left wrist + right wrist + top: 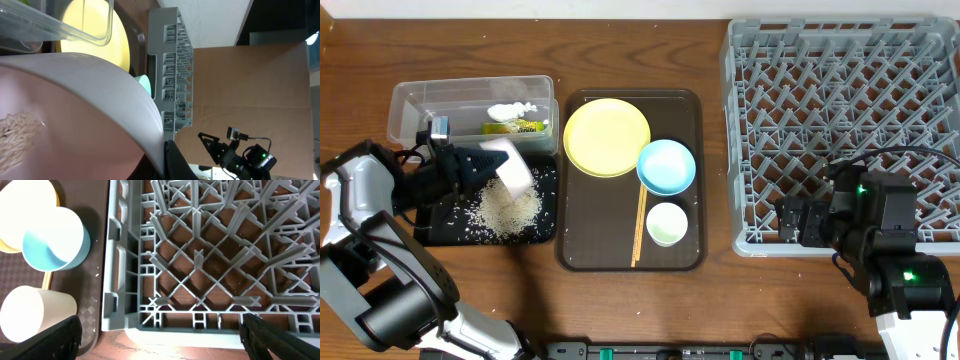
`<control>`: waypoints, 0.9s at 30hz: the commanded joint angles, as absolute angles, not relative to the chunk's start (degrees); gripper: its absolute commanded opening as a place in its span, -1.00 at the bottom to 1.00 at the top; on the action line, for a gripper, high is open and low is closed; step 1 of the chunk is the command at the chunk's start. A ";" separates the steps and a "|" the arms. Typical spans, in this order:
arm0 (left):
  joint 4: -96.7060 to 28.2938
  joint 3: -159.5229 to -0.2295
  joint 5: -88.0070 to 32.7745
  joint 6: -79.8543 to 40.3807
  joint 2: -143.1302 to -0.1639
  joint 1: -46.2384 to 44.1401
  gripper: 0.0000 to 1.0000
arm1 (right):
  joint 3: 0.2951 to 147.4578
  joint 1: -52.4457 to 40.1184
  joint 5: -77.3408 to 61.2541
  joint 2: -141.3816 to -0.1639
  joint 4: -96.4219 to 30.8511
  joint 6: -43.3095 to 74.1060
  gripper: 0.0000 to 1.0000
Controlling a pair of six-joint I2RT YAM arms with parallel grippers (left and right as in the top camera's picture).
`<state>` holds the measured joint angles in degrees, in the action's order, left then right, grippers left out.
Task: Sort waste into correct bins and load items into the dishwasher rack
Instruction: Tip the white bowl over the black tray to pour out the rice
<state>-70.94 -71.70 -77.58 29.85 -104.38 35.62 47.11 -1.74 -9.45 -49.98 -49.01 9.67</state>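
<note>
Wooden worktop (650,310) beneath it all. Left end effector (490,162) clamped on white bowl (512,172), tipped over black tray (440,228), rice (508,208) heaped below. Right end effector (798,222) spread wide, empty, beside rack (840,100) corner. Tissue (510,108) and wrapper (520,126) already in clear tub (410,105). Still to load: plate (606,136), blue bowl (666,165), cup (667,223), chopsticks (639,225), all on brown tray (595,230); rack bare.

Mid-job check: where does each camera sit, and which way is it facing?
Overhead: above the table, facing straight down on the brown tray; left arm and right arm show along the bottom.
Left wrist: on the left arm, rolled sideways, facing across the tilted white bowl toward the rack; both dark jaws show.
Right wrist: on the right arm, facing down at the rack's corner; both open jaws show.
Shared: overhead and right wrist both show the light blue bowl and cup.
</note>
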 commanded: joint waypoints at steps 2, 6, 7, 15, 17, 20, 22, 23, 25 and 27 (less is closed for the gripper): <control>-70.76 -71.35 -77.21 30.83 -104.14 35.81 -0.88 | 48.38 -1.43 -9.91 -49.82 -49.12 10.24 0.98; -67.75 -71.35 -75.85 23.22 -104.14 36.25 -0.88 | 48.38 -1.43 -9.91 -49.82 -49.10 10.24 0.98; -66.57 -71.35 -75.83 19.53 -104.14 36.40 -0.88 | 48.38 -1.43 -9.91 -49.82 -49.10 10.24 0.99; -64.23 -71.35 -82.72 7.07 -104.14 36.58 -0.88 | 48.38 -1.43 -9.91 -49.82 -49.10 10.24 0.99; -64.31 -71.35 -82.63 6.72 -104.14 36.58 -0.88 | 48.38 -1.43 -9.91 -49.82 -49.12 10.24 0.98; -63.96 -71.35 -85.58 11.77 -104.12 36.58 -0.87 | 48.38 -1.43 -9.91 -49.82 -49.10 10.24 0.99; -65.93 -71.35 -86.80 19.64 -104.03 36.47 -0.88 | 48.38 -1.43 -9.89 -49.82 -49.10 10.24 0.99; -66.13 -71.35 -85.69 19.79 -104.05 36.47 -0.88 | 48.38 -1.43 -9.91 -49.82 -49.10 10.24 0.99; -65.34 -71.35 -83.11 19.07 -104.12 36.47 -0.88 | 48.38 -1.43 -9.91 -49.82 -49.12 10.24 0.99; -64.73 -71.35 -79.55 14.81 -104.12 36.47 -0.88 | 48.38 -1.43 -9.91 -49.82 -49.12 10.24 0.99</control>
